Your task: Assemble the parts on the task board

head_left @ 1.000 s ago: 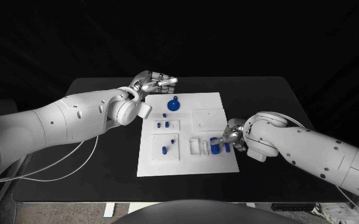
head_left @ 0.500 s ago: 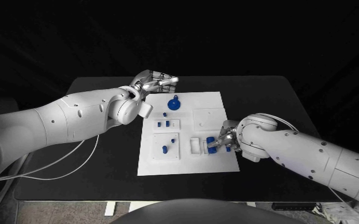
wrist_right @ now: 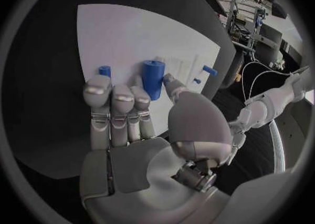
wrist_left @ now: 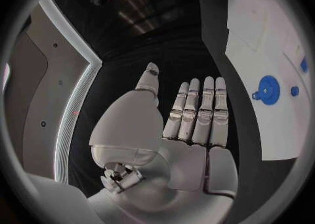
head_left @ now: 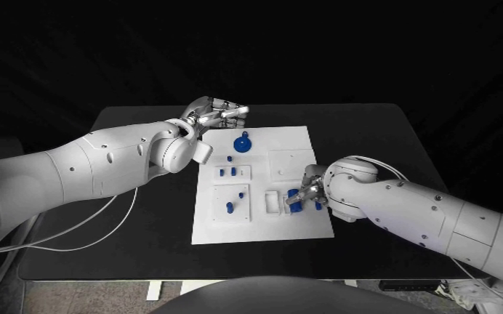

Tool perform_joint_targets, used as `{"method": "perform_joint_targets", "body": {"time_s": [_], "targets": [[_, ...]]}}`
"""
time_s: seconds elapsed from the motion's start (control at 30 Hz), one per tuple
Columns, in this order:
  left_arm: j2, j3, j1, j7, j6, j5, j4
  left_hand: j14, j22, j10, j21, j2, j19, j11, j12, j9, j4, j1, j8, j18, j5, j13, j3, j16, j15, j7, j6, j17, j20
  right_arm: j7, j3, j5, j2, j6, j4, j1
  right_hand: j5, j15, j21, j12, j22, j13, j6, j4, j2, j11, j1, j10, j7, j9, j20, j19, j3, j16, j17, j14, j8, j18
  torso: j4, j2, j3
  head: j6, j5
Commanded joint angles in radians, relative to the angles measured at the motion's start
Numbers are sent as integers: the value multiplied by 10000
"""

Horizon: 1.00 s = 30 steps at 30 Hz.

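Reaching over the white task board point(head_left: 262, 223): right hand point(wrist_right: 141, 116), fingers straight and close together, tips just beside an upright blue cylinder point(wrist_right: 152, 78) near the board's right edge. Probably light, rigid, smooth; best pinched across its sides. Left hand point(wrist_left: 177, 129) flat, empty, beside the board's far corner.

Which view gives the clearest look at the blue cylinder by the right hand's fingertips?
The right wrist view: the blue cylinder stands upright on the task board, just beyond the right hand. The head view shows it small and partly hidden by that hand. The left wrist view shows only a blue speck there.
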<state>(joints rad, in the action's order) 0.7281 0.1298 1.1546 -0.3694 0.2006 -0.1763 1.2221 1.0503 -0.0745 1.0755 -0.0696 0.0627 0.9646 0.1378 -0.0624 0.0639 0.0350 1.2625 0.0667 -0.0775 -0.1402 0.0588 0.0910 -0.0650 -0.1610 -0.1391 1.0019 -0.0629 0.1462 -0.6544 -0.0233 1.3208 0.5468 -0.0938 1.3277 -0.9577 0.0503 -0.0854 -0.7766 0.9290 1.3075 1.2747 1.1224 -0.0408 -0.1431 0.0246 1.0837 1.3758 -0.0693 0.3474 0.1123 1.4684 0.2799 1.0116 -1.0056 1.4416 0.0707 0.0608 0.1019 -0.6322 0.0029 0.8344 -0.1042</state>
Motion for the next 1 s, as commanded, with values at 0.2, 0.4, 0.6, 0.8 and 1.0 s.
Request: {"method": "perform_joint_targets", "body": {"time_s": [0.2, 0.4, 0.6, 0.8, 1.0], "targets": [[-32, -8, -12, 69, -321, 350, 99, -80, 9, -62, -67, 101, -63, 2, 12, 10, 9, 40, -24, 136, -61, -6, -1, 52, 6, -24, -63, 10, 22, 316, 136, 671, -109, 289, -158, 170, 354, 29, -93, 31, 960, -81, -11, 795, 396, -13, 247, -128, -46, -1980, -79, 424, -176, -51, 29, 63, -75, 36, 10, 6, -12, 9, -7], [-37, -9, -12, 98, -428, 556, 112, -93, 10, -62, -65, 88, -73, -13, 13, 9, -151, 90, -25, 137, -102, -7, -14, 53, 2, -13, -64, 10, 28, 265, 144, 754, -74, 663, -252, 176, 1333, -10, -230, 58, 987, -87, 258, 1841, 831, 50, 518, -144, 44, -2060, -44, 432, 275, -55, 27, 67, -77, 6, -1, 1, -3, 19, -13], [-30, -9, -12, 108, -475, 600, 84, -93, 9, -64, -66, 82, -73, -18, 13, 9, -177, 94, -25, 136, -113, -7, -18, 53, 1, -12, -63, 10, 28, 191, 146, 505, -32, 895, -253, 179, 3120, -25, -280, 41, 997, -90, 347, 2650, 897, 77, 471, -204, 4, -2130, -28, 419, 658, -53, 19, 64, -74, 0, 5, -3, 7, 26, -17], [-28, -9, -12, 114, -518, 611, 39, -84, 9, -58, -67, 70, -74, -18, 12, 9, -223, 84, -26, 136, -113, -7, -16, 51, 5, -17, -64, 9, 27, 173, 146, 243, 80, 1251, -183, 179, 3605, -36, -371, 78, 1007, -80, 438, 3066, 952, 95, 223, -184, 15, -2150, -17, 413, 860, -46, 7, 63, -74, 1, 14, -1, 10, 23, -23], [-11, -9, -11, 128, -535, 612, -5, -84, 9, -58, -67, 70, -74, -18, 12, 9, -223, 84, -26, 136, -113, -7, -16, 51, 5, -17, -64, 9, 27, 384, 143, -805, 292, 1864, 5, 173, 3765, -62, -547, 45, 1036, -135, 637, 2341, 762, 139, 9, -112, 138, -2149, 12, 424, -81, -45, 6, 73, -78, -31, 13, 4, 7, 30, -32]]}}
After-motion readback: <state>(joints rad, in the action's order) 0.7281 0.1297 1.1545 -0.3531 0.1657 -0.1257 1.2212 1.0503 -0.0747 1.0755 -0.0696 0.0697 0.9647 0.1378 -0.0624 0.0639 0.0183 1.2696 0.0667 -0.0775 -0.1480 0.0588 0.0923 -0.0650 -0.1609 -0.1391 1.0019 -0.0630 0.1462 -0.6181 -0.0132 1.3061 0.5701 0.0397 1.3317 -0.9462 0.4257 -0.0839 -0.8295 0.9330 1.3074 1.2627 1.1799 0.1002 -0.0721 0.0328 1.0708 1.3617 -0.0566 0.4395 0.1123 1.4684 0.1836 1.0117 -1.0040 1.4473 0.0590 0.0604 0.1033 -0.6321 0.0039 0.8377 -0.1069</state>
